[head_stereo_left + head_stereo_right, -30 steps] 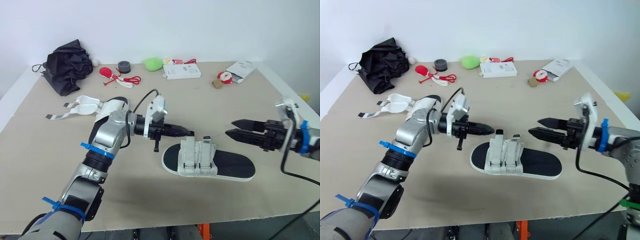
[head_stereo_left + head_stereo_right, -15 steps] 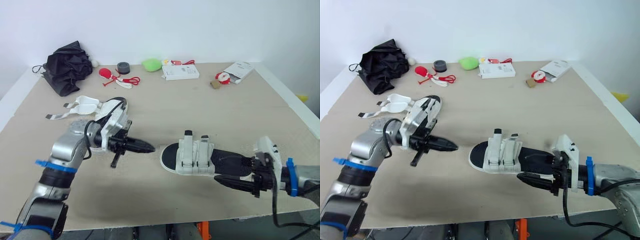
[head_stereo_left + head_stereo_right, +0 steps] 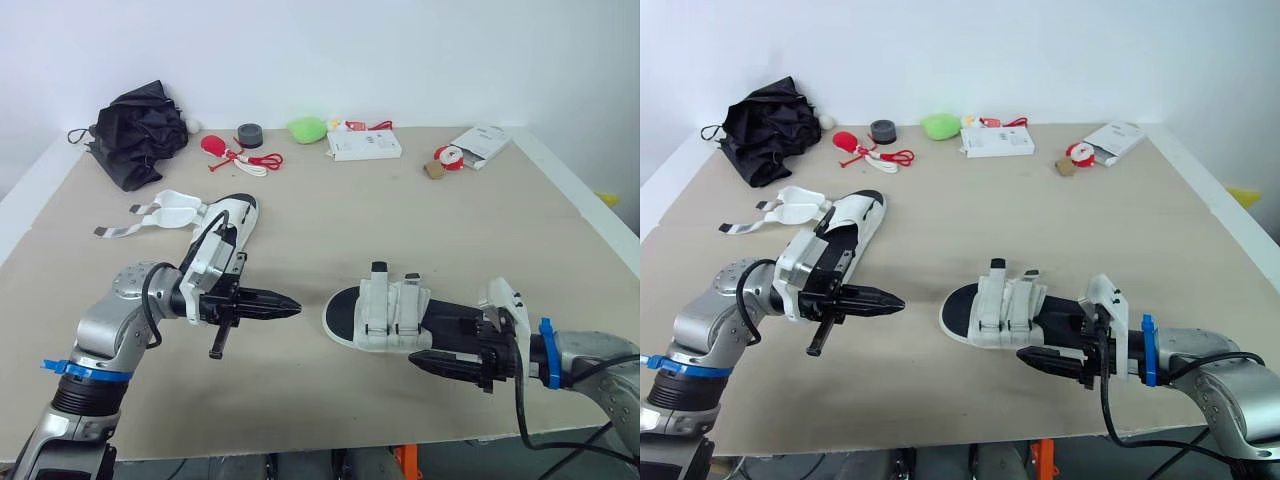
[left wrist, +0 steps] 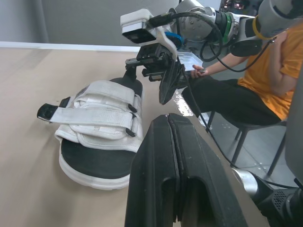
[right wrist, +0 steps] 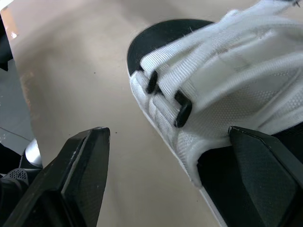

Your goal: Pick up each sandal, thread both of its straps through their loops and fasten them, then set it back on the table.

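One white-strapped sandal with a black sole [image 3: 395, 315] lies flat at the table's centre, both straps lying across its top. My right gripper [image 3: 440, 345] is open at the sandal's near side, one finger [image 5: 265, 161] over the black sole and the other [image 5: 85, 175] above the bare table. My left gripper [image 3: 285, 305] is shut and empty, pointing at the sandal's toe from a short gap away. The second sandal [image 3: 225, 215] lies further back on the left with its loose straps [image 3: 150, 212] spread out on the table.
Along the back edge lie a black bundle [image 3: 135, 125], a red item with cord [image 3: 215, 145], a tape roll [image 3: 248, 133], a green object [image 3: 307, 127], a white box [image 3: 363, 145] and another box [image 3: 482, 143]. A seated person in orange [image 4: 265, 61] is beyond the table.
My right arm came down from beside the sandal. My right gripper then moved left along the sandal's near side and now straddles it. My left gripper shifted away from the toe.
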Tool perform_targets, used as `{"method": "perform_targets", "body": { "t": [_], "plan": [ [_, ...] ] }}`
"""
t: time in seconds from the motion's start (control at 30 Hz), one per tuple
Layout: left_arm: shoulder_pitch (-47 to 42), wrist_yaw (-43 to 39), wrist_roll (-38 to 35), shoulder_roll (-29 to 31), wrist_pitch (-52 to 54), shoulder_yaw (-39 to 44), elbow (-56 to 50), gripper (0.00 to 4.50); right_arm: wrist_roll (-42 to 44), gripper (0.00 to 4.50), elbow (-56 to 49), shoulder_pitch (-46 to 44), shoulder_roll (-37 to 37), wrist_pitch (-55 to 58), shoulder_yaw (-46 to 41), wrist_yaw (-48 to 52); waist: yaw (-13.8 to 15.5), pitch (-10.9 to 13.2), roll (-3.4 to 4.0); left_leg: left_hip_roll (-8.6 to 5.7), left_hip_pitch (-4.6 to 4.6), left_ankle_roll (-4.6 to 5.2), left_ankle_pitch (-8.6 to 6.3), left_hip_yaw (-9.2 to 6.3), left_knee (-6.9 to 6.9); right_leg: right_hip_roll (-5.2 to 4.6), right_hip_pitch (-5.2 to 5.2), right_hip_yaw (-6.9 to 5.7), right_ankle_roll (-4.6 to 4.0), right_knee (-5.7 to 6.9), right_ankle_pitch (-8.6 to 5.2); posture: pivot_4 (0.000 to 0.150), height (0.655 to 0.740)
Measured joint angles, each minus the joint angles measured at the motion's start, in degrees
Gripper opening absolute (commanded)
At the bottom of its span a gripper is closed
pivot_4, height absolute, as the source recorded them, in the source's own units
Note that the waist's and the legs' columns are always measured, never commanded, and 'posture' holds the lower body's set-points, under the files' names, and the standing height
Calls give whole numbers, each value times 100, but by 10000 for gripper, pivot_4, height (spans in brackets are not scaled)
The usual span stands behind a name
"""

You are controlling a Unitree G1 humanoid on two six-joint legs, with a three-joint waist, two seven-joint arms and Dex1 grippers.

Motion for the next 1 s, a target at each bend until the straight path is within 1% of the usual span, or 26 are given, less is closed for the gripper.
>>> {"method": "perform_targets", "body": {
  "t": [0.1, 0.13, 0.17, 0.2, 0.23, 0.27, 0.3, 0.33, 0.37, 0.4, 0.47, 0.5, 0.7, 0.87, 0.9, 1.0],
  "plan": [
    [36, 78, -7, 12, 2, -2, -67, 0, -42, 42875, 191, -126, 88, -69, 134, -14, 0, 0, -6, 2, 9, 0, 0, 2, 0, -1, 7, 1, 2, 0, 2, 1500, 7400],
    [57, 104, -17, 29, 2, 2, -116, 0, -43, 39007, 270, -220, 180, -76, 196, -33, -1, -1, -7, 3, 11, 0, 0, 2, 0, -1, 7, 1, 2, 0, 2, 1500, 7400],
    [59, 127, -22, 28, 4, -1, -135, 0, -41, 37545, 304, -264, 241, -75, 219, -43, -7, -2, -11, 8, 14, 0, 0, 3, 0, -2, 10, 2, 2, 0, 2, 1500, 7400],
    [60, 156, -28, 27, 6, -2, -156, 0, -39, 37545, 342, -294, 292, -77, 239, -57, -11, -1, -13, 11, 14, 0, 0, 4, 0, -2, 10, 2, 2, 0, 2, 1500, 7400],
    [62, 183, -44, 26, 7, -4, -176, 0, -39, 31129, 382, -313, 336, -82, 248, -75, -16, 0, -14, 14, 14, -1, 0, 6, 0, -2, 8, 3, 1, 0, 3, 1500, 7400],
    [71, 223, -66, 27, 8, -1, -192, 0, -50, 28754, 464, -367, 397, -95, 272, -96, -19, 0, -14, 17, 17, -1, 0, 6, 0, 0, 9, 3, 0, 0, 2, 1500, 7400],
    [101, 302, -76, 27, 20, -1, -210, 0, -106, 20870, 567, -462, 491, -124, 362, -151, -20, 0, -14, 26, 18, -1, 0, 6, -1, 8, 9, 3, -7, 1, 2, 1500, 7400],
    [120, 309, -85, 27, 36, -1, -222, 0, -115, 18580, 587, -478, 514, -129, 389, -148, -19, 0, -14, 30, 20, -1, 0, 5, -2, 13, 9, 3, -13, 2, 0, 1500, 7400],
    [125, 309, -90, 27, 43, -1, -224, 0, -114, 13132, 587, -479, 517, -132, 398, -146, -19, 0, -14, 31, 20, -1, 0, 5, -2, 15, 9, 3, -14, 3, -1, 1500, 7400],
    [146, 340, -114, 26, 61, -1, -224, 0, -112, 9772, 584, -489, 553, -170, 448, -131, -18, -1, -14, 36, 20, -1, 0, 2, -4, 23, 9, 2, -18, 3, -3, 1500, 7400],
    [155, 420, -135, 25, 64, 3, -234, 0, -88, 4696, 577, -489, 595, -174, 460, -88, -18, -1, -14, 39, 23, -1, 0, 2, -6, 37, 10, 3, -20, 4, -3, 1500, 7400],
    [178, 536, -182, 4, 68, 10, -245, 0, -20, 158, 577, -490, 625, -175, 496, -12, -15, -1, -14, 39, 25, -3, 1, 2, -6, 36, 12, 3, -21, 4, -2, 1500, 7400],
    [196, 663, -265, -10, 67, 42, -250, 0, -16, 158, 592, -513, 629, -164, 495, -14, -13, -1, -14, 38, 27, -6, 3, 10, -6, 31, 11, 5, -18, 4, 1, 1500, 7400],
    [198, 750, -288, -36, 65, 41, -282, 0, -8, 158, 687, -696, 734, -62, 453, -226, -14, 0, -14, 38, 28, -15, 8, 11, -6, 26, 10, 5, -20, 4, 4, 1500, 7400],
    [198, 770, -289, -52, 62, 39, -289, 0, 29, 158, 797, -794, 801, -27, 388, -349, -13, 0, -13, 38, 27, -18, 10, 12, -6, 27, 9, 4, -20, 5, 4, 1500, 7400],
    [201, 808, -288, -113, 49, 10, -293, 0, 83, 158, 1410, -1517, 912, 27, -93, -936, -13, 11, 2, 32, 21, -18, 13, 41, -6, 28, -6, 13, -14, 5, 23, 1500, 7400]
  ]
}}
